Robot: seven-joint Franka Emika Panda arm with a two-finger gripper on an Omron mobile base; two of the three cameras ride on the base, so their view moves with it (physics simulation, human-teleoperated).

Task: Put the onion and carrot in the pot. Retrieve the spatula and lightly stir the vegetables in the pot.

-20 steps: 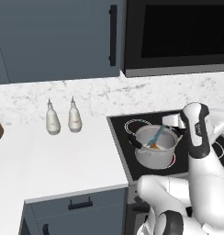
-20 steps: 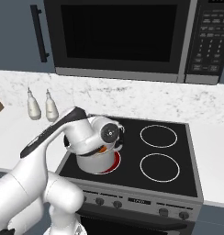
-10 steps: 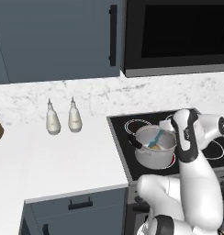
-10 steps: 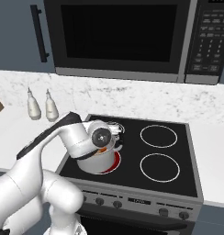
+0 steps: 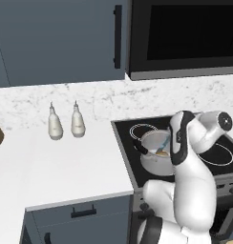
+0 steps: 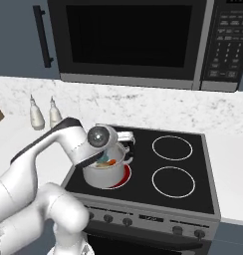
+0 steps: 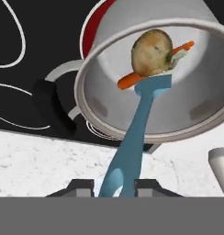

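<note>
Bright, even light all over. Soft shine inside the pot (image 7: 104,108) at 9 o'clock. Sharp, not blurry.

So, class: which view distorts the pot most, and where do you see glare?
Hand view: the pot looms, its rim stretched oval, pale sheen on the inner wall. Right base view: soft sheen on the microwave door. Left base view: flat light, no blur.

No words or numbers can be read anywhere. The microwave (image 6: 143,42) has a panel of buttons (image 6: 230,47) on its right side, but the marks on them are too small and blurry.
</note>
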